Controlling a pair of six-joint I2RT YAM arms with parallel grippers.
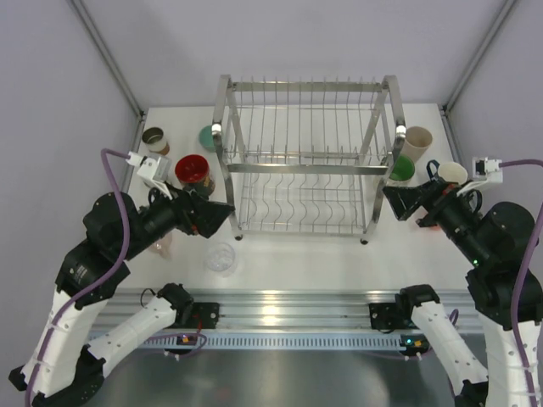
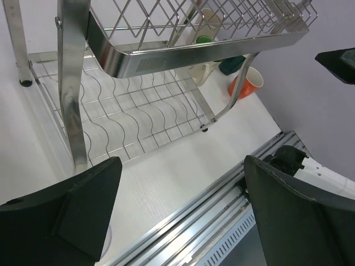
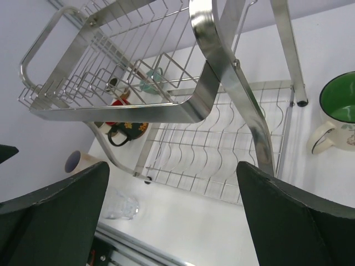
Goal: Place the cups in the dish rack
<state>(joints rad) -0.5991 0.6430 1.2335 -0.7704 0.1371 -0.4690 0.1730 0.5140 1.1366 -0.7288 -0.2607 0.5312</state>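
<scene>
The chrome two-tier dish rack [image 1: 305, 157] stands mid-table with both tiers holding nothing. To its left are a brown paper cup [image 1: 155, 138], a teal cup [image 1: 207, 137], a black patterned mug [image 1: 194, 172] and a clear cup [image 1: 221, 257]. To its right are a tall beige cup [image 1: 417, 142], a green mug [image 1: 401, 168] and a cream mug [image 1: 451, 175]. My left gripper [image 1: 216, 216] is open and empty at the rack's front left post. My right gripper [image 1: 399, 202] is open and empty at the front right post. The left wrist view shows an orange cup [image 2: 247, 84] beyond the rack [image 2: 133, 55].
The right wrist view shows the rack [image 3: 211, 100], the green mug [image 3: 339, 111], the clear cup [image 3: 121, 205] and the black mug [image 3: 125, 128]. A pale cup [image 1: 161, 246] lies partly under my left arm. A metal rail [image 1: 288, 309] runs along the table's near edge.
</scene>
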